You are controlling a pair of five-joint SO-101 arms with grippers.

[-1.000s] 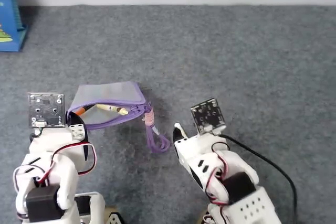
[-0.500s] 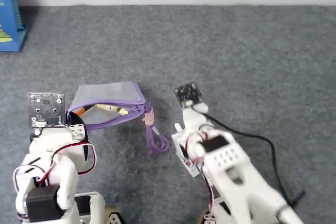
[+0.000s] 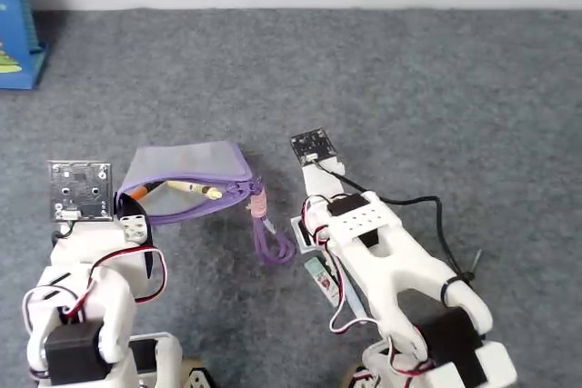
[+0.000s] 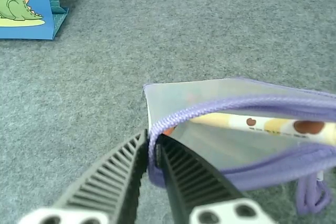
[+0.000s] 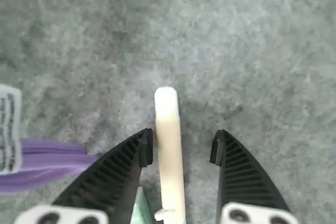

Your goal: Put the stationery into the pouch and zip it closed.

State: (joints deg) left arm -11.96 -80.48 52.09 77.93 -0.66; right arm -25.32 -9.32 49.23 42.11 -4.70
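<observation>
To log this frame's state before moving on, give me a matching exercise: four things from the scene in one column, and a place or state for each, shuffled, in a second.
Things:
1. pouch
2. left gripper
3. right gripper
4. blue box

States:
A. open, near the purple strap
B. on the gray carpet, far from both arms
C. unzipped, with pens inside
D. shut on the pouch's edge

Pairs: 1-C, 2-D, 3-A, 4-B
</observation>
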